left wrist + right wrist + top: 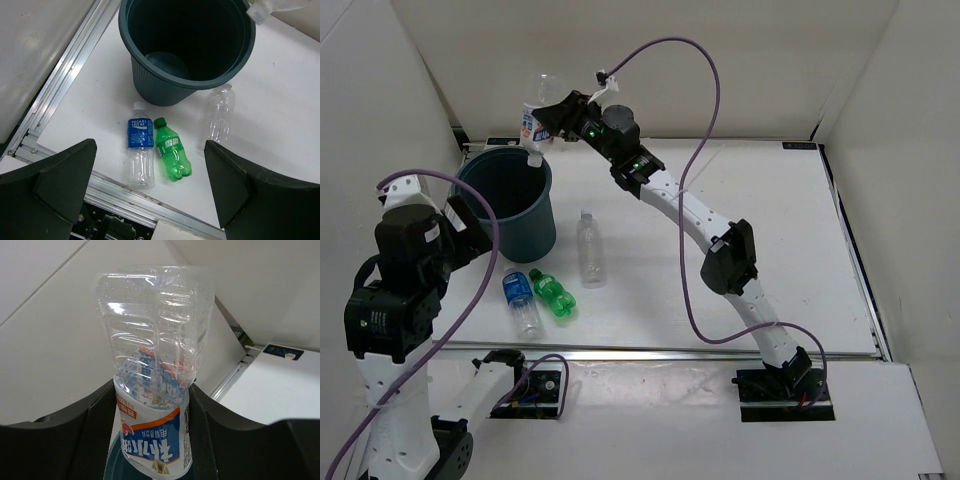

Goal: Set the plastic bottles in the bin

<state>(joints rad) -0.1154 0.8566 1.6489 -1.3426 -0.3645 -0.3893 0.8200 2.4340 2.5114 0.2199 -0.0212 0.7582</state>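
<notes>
right pincer (pixel 544 126) (pixel 152 432): clamped on the clear plastic bottle with the white-red-blue label (pixel 533 112) (pixel 152 355). both black fingers (pixel 95 425) press on the label band from opposite sides. the bottle hangs inverted, cap down and ribbed base up, nearly vertical. its white cap sits over the far rim of the round dark teal-blue plastic bin (pixel 525 235) (pixel 160 85); whether cap and rim touch cannot be told from these views.

left pincer (pixel 150 187): jaws wide apart, nothing between them. it hovers on the near-left side of the bin, camera looking down past the two dark fingers (pixel 55 185) at the white table (pixel 770 200).

bin: upright on the table, mouth open upward. the left wrist view shows only the dark floor inside it.

remaining bottles, all lying flat on the table:
- clear plastic bottle with the blue label (pixel 522 300) (pixel 140 150): on the near side of the bin, white cap pointing toward the bin.
- small green plastic bottle (pixel 552 294) (pixel 171 152): just beside the blue-label bottle, on its right, green cap toward the bin.
- plain clear plastic bottle (pixel 590 248) (pixel 220 115): to the right of the bin, near its wall but apart from it, and apart from the green bottle.
</notes>
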